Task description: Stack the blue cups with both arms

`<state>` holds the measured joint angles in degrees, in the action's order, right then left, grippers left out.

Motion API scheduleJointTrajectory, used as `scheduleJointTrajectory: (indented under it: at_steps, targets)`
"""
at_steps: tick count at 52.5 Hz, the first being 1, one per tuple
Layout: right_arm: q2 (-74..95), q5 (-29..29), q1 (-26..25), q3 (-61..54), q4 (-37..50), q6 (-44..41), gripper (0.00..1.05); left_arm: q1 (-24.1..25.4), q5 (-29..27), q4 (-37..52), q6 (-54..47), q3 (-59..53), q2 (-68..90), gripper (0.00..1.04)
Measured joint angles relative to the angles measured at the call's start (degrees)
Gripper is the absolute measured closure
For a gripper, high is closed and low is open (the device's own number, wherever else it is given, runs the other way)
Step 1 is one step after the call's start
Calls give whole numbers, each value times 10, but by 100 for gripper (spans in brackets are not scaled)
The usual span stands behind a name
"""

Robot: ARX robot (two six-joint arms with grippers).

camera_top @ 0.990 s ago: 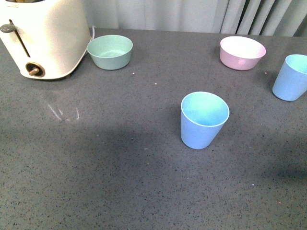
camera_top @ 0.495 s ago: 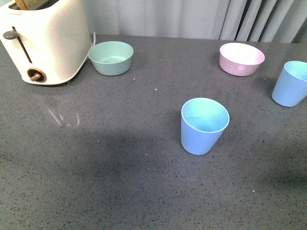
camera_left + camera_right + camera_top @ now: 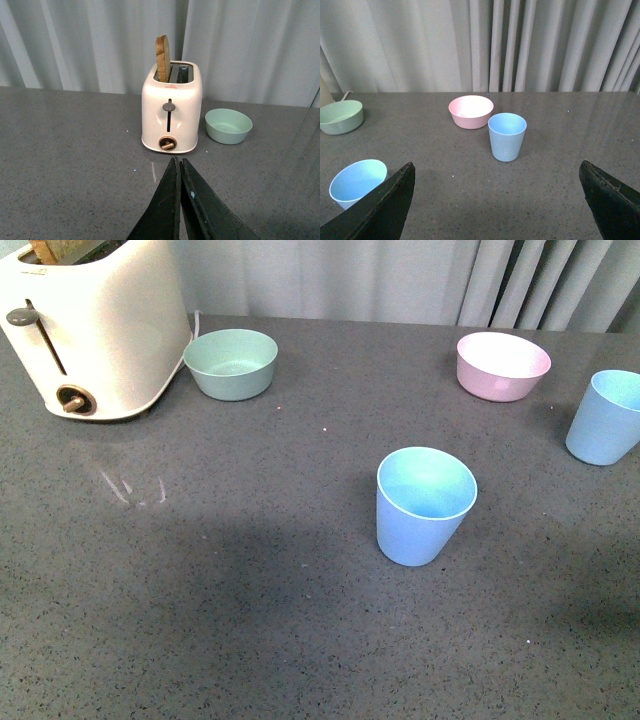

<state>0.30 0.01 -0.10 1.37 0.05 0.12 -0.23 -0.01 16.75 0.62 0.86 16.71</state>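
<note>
No stacking yet: one blue cup (image 3: 425,505) at centre, other cup (image 3: 605,417) at right edge; left gripper (image 3: 179,161) pressed together, right gripper (image 3: 496,170) spread.

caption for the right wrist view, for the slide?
Right gripper open above the table, facing a blue cup near the pink bowl; second blue cup and green bowl off to the side.
</note>
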Motion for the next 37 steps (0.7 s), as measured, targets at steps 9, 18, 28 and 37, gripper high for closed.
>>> scheduleJointTrajectory:
  at_steps: [9,18,28,37]
  targets:
    - [0,0,0,0,0,0,9,0,0,-39,0,0,-39,103]
    - [0,0,0,0,0,0,9,0,0,-97,0,0,-89,103]
    - [0,0,0,0,0,0,9,0,0,-166,0,0,-162,103]
    - [0,0,0,0,0,0,9,0,0,-167,0,0,-162,103]
